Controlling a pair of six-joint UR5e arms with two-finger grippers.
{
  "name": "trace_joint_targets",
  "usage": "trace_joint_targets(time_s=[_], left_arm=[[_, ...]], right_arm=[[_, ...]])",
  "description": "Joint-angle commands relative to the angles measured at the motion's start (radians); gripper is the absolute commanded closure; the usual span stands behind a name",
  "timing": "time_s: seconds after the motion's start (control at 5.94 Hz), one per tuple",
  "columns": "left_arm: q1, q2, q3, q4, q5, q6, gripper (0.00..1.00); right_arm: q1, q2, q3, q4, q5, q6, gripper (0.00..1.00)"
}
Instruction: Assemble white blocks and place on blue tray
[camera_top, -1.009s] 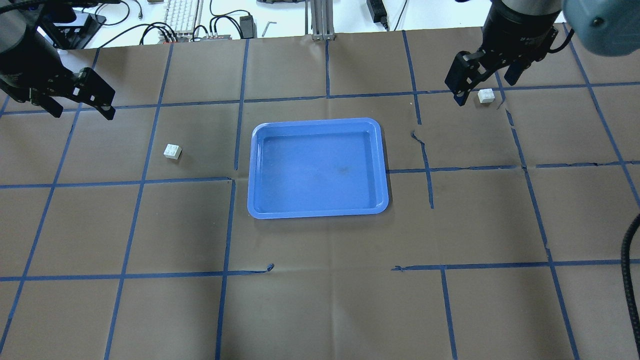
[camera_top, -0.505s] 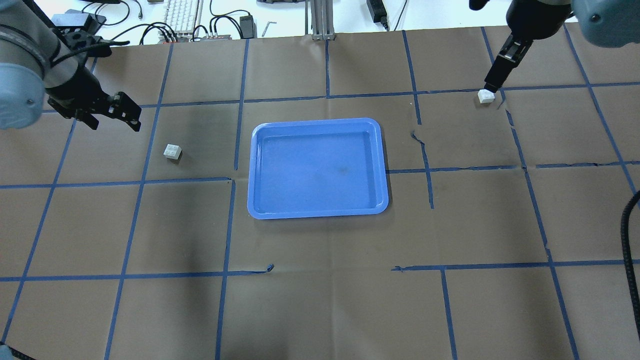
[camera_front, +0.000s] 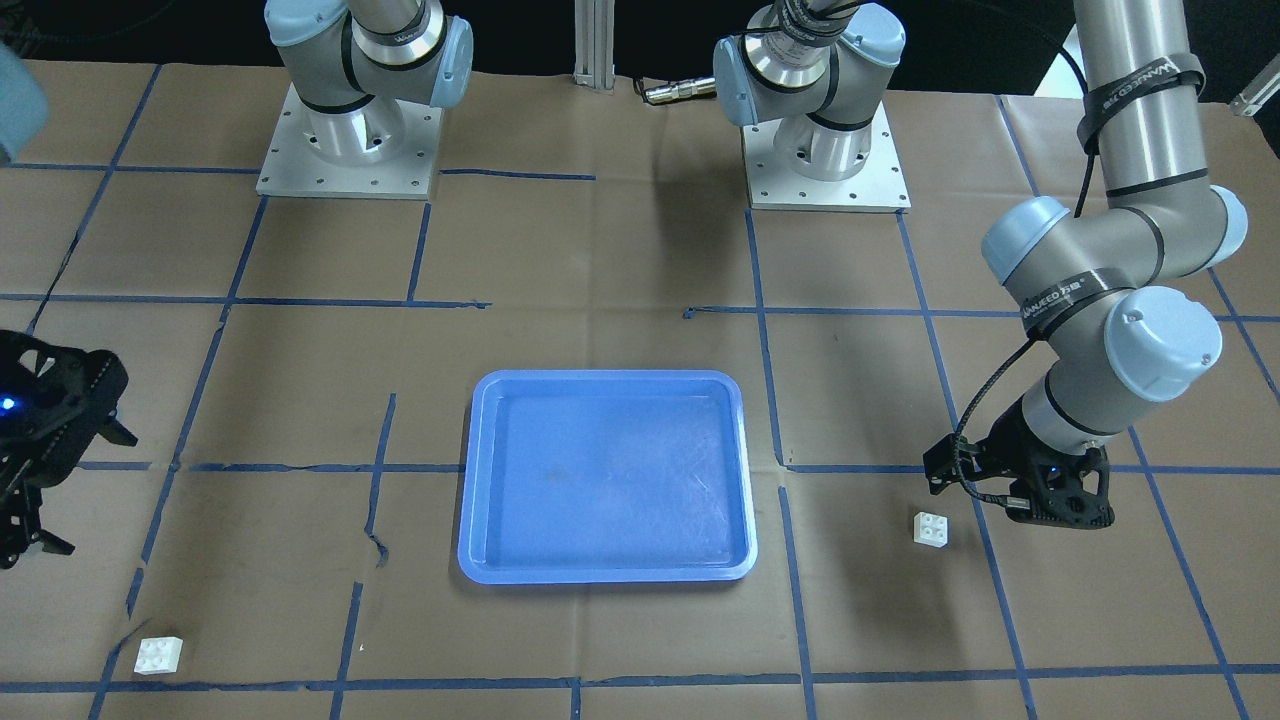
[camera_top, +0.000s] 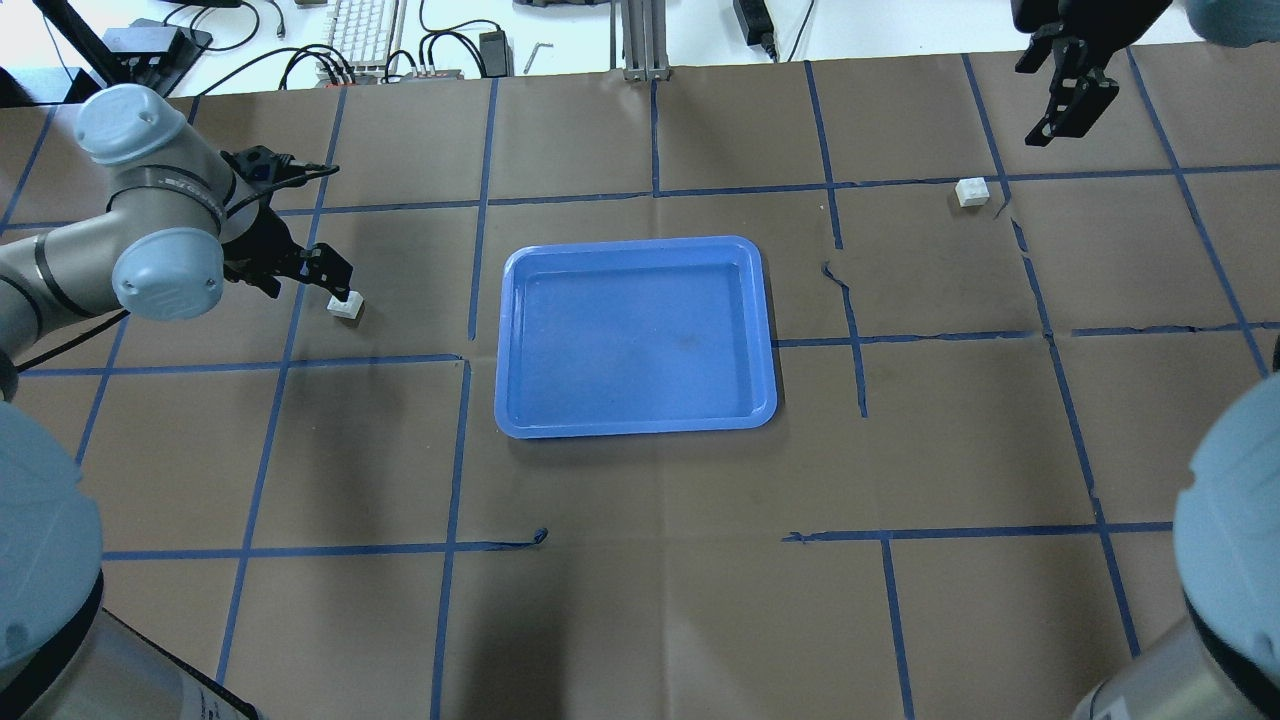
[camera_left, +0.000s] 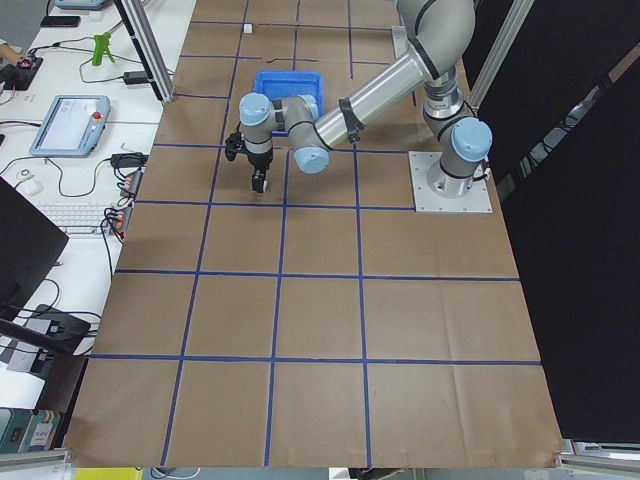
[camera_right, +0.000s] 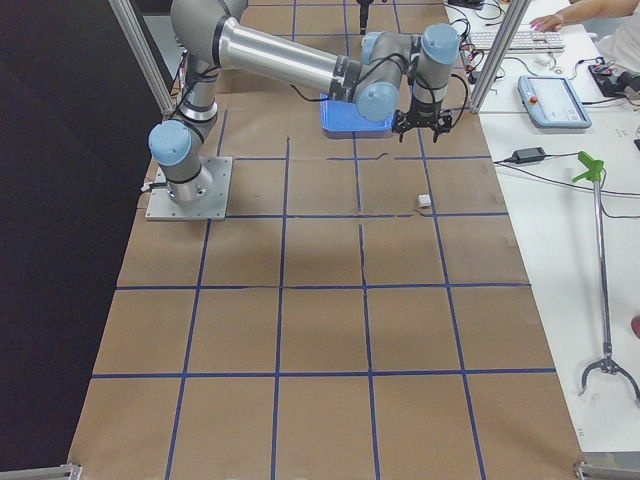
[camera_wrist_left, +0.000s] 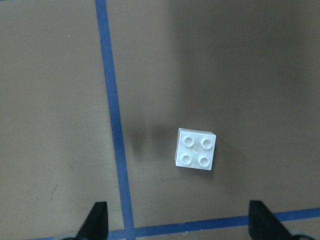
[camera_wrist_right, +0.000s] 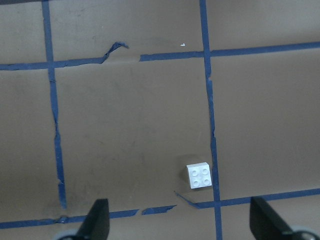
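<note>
Two white blocks, apart and not joined, both studs up on the brown paper, neither on the tray. One white block (camera_wrist_left: 196, 149) lies on the robot's left, just beside a blue tape line (camera_wrist_left: 114, 120). The other white block (camera_wrist_right: 199, 176) lies on the robot's right toward the far edge of the table, tucked beside a tape crossing, with a loose strip of blue tape just beside it. The blue tray (camera_top: 636, 335) sits flat in the middle of the table between them, well apart from both, with nothing in it. The left gripper (camera_wrist_left: 180, 222) hangs over the left block, its fingers spread wide; the block lies between their lines and ahead of the tips, with no contact seen. The right gripper (camera_wrist_right: 180, 220) hovers off its block, back toward the table's far edge, its fingers likewise spread wide and holding nothing. A keyboard (camera_top: 365, 30) and cables lie on the white bench beyond the paper.
</note>
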Motion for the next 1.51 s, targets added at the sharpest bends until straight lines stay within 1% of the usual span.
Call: trace_joint_targets(time_s=[0.0,0.17,0.34,0.5,0.67,0.84,1.01,1.18,1.35], left_arm=[[-0.014,-0.055,0.001,0.039,-0.011,0.023,0.03],[-0.014,-0.059,0.001,0.059,-0.011,0.025,0.07],[-0.014,-0.055,0.001,0.059,-0.012,0.033,0.34],[-0.014,-0.049,0.003,0.059,-0.011,0.084,0.6],[-0.014,-0.044,0.003,0.057,-0.011,0.103,0.75],[-0.016,-0.038,0.003,0.057,-0.012,0.14,0.8],[-0.02,-0.043,0.018,0.057,-0.014,0.377,0.81],[-0.064,-0.034,0.023,0.06,-0.015,0.522,0.8],[-0.165,-0.002,0.03,0.063,-0.015,0.634,0.79]], right_arm=[[-0.054,0.166,-0.074,-0.002,0.154,-0.135,0.0],[-0.074,0.24,-0.098,-0.002,0.203,-0.163,0.0],[-0.088,0.306,-0.126,-0.008,0.223,-0.197,0.0],[-0.09,0.358,-0.146,-0.008,0.225,-0.2,0.0],[-0.09,0.381,-0.148,-0.011,0.225,-0.209,0.0],[-0.09,0.383,-0.143,-0.009,0.22,-0.214,0.0],[-0.105,0.382,-0.14,-0.008,0.22,-0.217,0.0],[-0.111,0.38,-0.137,-0.003,0.217,-0.24,0.0],[-0.111,0.38,-0.139,-0.002,0.222,-0.242,0.0]])
